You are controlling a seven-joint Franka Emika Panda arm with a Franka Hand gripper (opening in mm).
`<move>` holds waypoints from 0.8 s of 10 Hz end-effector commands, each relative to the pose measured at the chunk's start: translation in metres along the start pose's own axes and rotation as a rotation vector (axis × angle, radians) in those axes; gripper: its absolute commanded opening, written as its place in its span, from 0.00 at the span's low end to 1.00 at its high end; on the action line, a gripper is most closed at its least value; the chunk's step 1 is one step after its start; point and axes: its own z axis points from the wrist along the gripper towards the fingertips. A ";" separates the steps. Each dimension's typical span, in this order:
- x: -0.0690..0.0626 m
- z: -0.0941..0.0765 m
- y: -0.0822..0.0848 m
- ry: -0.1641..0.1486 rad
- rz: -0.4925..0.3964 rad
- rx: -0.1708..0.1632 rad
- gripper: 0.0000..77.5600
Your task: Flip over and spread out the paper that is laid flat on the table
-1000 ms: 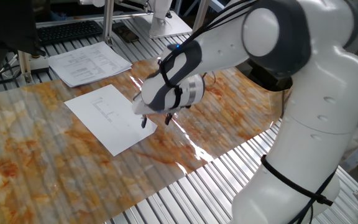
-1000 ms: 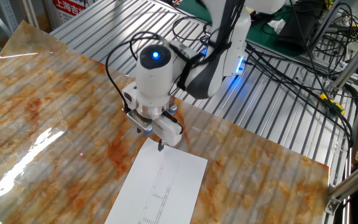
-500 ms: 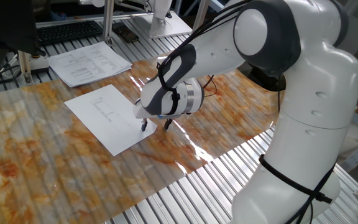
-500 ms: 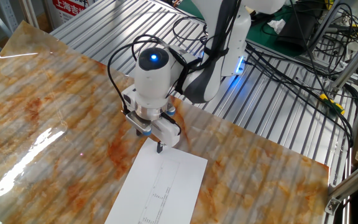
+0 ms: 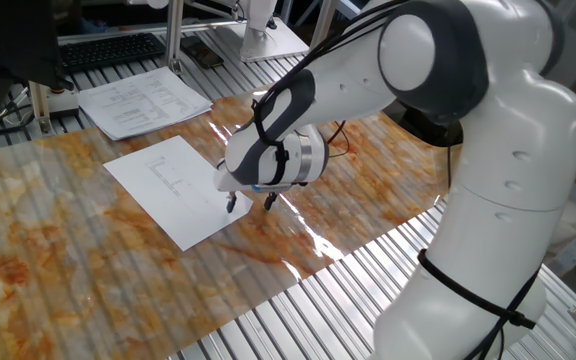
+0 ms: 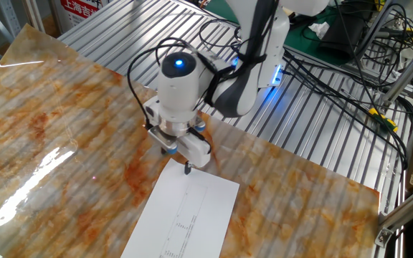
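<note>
The paper (image 5: 173, 190) lies flat on the marbled orange-and-grey table (image 5: 68, 260), with faint print lines on its upper face. My gripper (image 5: 250, 204) hangs open just above the sheet's near right edge. One fingertip (image 5: 231, 204) is over the paper's margin and the other is over the bare table beside it. In the other fixed view the paper (image 6: 185, 215) runs out of the bottom of the frame. There my gripper (image 6: 178, 159) is at the sheet's top left corner, one dark fingertip (image 6: 187, 170) close to the edge. Nothing is between the fingers.
A stack of printed pages (image 5: 143, 100) lies behind the paper, with a keyboard (image 5: 108, 50) beyond it. The arm's body (image 5: 508, 180) fills the right side. Cables (image 6: 335, 64) cross the metal slats behind the arm base. The marbled sheet ends at bare slats (image 5: 348, 290) in front.
The gripper dropped slightly toward the paper's edge a second ago and has barely shifted since. The paper has stayed where it was.
</note>
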 end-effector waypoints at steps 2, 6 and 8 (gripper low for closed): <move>0.009 -0.011 0.009 0.018 0.020 0.005 1.00; 0.004 -0.009 0.006 0.014 0.006 0.006 1.00; 0.003 -0.008 0.006 0.013 0.006 0.003 1.00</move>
